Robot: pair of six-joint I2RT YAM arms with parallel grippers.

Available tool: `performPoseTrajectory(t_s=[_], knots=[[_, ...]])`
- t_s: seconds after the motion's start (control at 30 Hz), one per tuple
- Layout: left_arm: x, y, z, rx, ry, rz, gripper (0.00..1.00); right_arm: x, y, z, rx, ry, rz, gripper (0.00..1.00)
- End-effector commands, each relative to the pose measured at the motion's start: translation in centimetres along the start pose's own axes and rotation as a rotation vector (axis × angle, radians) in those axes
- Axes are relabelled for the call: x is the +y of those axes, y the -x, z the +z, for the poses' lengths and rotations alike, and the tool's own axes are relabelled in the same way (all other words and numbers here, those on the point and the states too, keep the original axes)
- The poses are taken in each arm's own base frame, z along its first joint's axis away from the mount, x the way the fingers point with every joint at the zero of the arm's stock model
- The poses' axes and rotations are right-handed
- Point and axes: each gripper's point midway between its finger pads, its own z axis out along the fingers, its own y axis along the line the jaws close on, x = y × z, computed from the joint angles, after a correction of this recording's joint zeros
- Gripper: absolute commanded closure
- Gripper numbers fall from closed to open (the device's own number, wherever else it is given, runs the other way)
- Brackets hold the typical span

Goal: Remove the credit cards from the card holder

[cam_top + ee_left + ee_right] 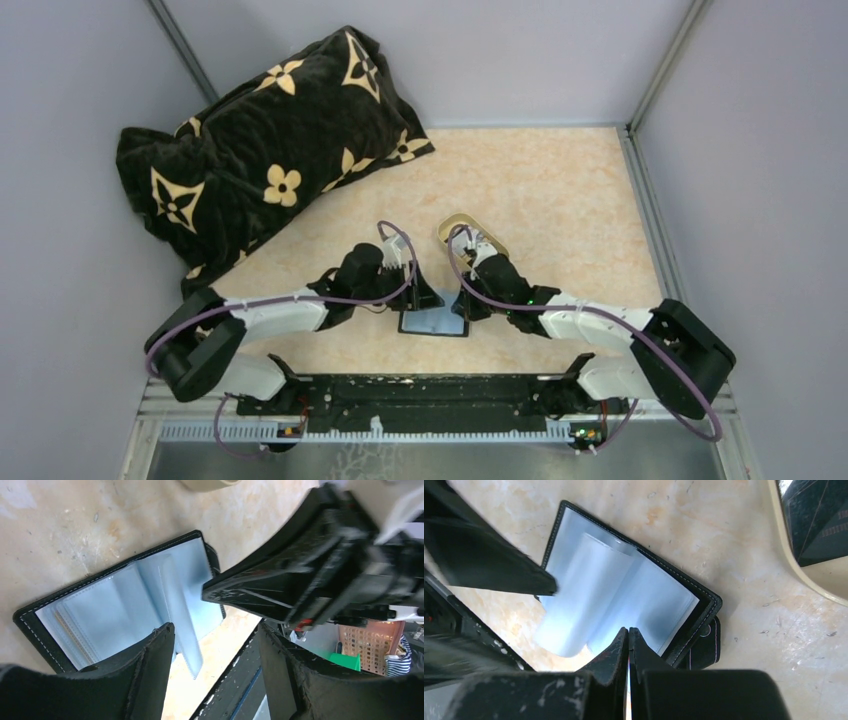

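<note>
The card holder (433, 322) lies open on the table near the front edge, its black cover down and its pale blue plastic sleeves up. It also shows in the left wrist view (100, 610) and the right wrist view (659, 600). No credit card stands out; any are hidden in the sleeves. My left gripper (424, 297) (215, 635) is open over the holder's left part, with a loose sleeve leaf (187, 640) between its fingers. My right gripper (463, 305) (629, 629) is shut, its tips resting on the sleeves at the holder's right part.
A gold-rimmed oval tray (470, 232) lies just behind the right gripper, and its rim shows in the right wrist view (796, 567). A big black flowered pillow (270, 150) fills the back left. Grey walls stand on three sides. The black base rail (420, 395) runs along the front.
</note>
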Motion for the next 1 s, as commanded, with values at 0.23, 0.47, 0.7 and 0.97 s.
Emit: performPoseTrajectory(t_s=[0.23,0.47,0.7,0.97], knots=[[2.6,0.7,-2.7,-0.047,0.187,0.041,0.31,0.3,-1.0,2.2,0.04,0.027,0.001,1.0],[6.0,0.4,-3.9,-0.063,0.297,0.011,0.29,-0.1,-1.7,2.5,0.057,0.015,0.006,1.0],[5.5,0.0,-3.3,-0.039,0.255,0.006,0.29,-0.1,-1.7,2.5,0.06,0.014,0.007,1.0],[3.9,0.5,-3.2,-0.05,0.184,0.007,0.29,-0.3,-2.0,2.6,0.067,0.006,0.009,1.0]])
